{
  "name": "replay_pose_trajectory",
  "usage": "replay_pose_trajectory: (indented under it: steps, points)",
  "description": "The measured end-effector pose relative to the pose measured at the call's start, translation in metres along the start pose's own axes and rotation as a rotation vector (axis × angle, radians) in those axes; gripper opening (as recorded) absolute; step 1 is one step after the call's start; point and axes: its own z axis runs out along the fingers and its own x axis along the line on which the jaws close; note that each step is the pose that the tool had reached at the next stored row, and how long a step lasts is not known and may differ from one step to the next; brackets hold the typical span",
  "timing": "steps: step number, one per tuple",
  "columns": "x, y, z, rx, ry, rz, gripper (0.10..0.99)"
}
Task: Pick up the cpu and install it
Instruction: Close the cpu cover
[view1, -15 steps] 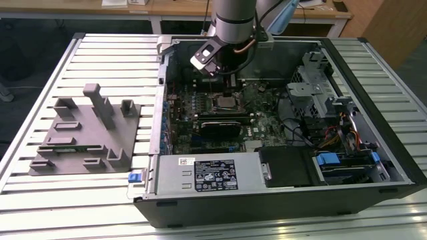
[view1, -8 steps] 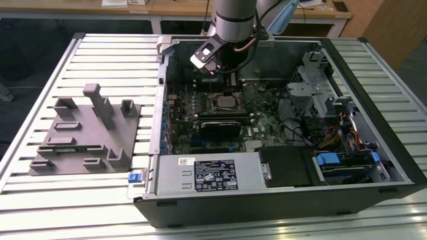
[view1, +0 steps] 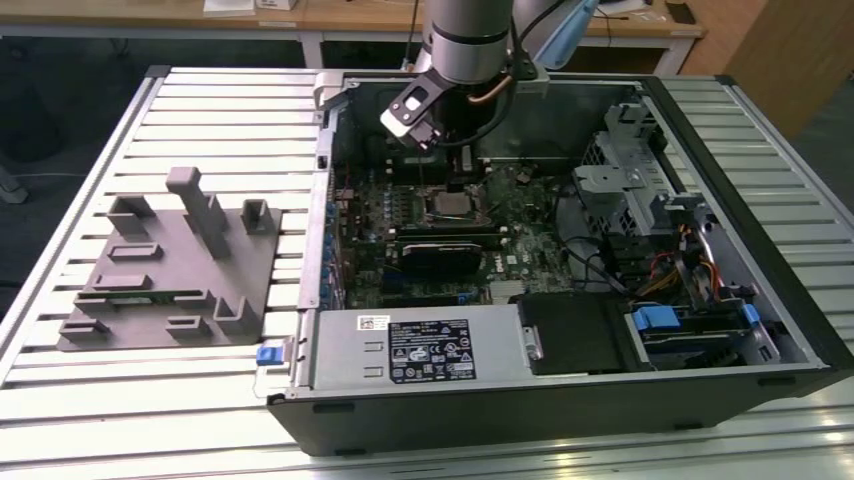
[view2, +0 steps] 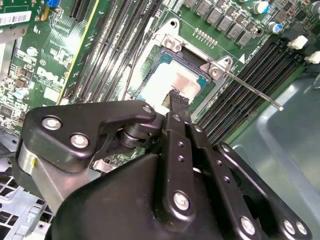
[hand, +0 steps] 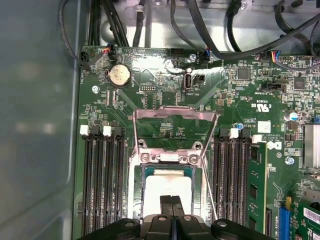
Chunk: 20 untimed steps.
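1. One gripper (hand: 171, 199), fingers pressed together w/ no gap, holds nothing.
2. Its tips sit right over the cpu (hand: 167, 186).
3. The cpu lies flat in the open socket (hand: 172, 158) on the green board (hand: 150, 90).

Silvery-white cpu (hand: 159, 186), black pincer (hand: 171, 200), green motherboard (hand: 160, 97), black memory slots (hand: 102, 185), grey fixture (view1: 147, 300), pale slatted table (view1: 214, 110).

Exterior view's left, slatted metal table (view1: 214, 110) open around grey plastic fixture (view1: 174, 270), grey drive cage (view1: 641, 180) crowding right, black memory slots (hand: 102, 185) flanking silvery square cpu (hand: 160, 187).
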Motion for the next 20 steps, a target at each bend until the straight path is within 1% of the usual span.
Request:
replay_pose_trajectory:
  steps: [4, 6, 8, 11, 12, 14, 18, 20]
  points:
    - [-0.0023, 0.0, 0.0001, 0.0, 0.0003, 0.0, 0.106]
    - [-0.0025, 0.0, -0.0015, 0.0, 0.0, 0.0, 0.106]
    - [-0.0026, 0.0001, -0.0055, 0.0, 0.0002, 0.0, 0.106]
    - [-0.0027, 0.0004, -0.0135, 0.0, 0.0003, 0.0, 0.106]
    - [-0.0028, 0.0004, -0.0148, 0.0, 0.0002, 0.0, 0.106]
    - [-0.0048, 0.0004, -0.015, 0.0, 0.0004, 0.0, 0.106]
    - [-0.0128, 0.0002, -0.0149, 0.0, 0.0009, 0.0, 0.106]
    - [-0.0139, 0.0002, -0.015, 0.0, 0.0009, 0.0, 0.106]
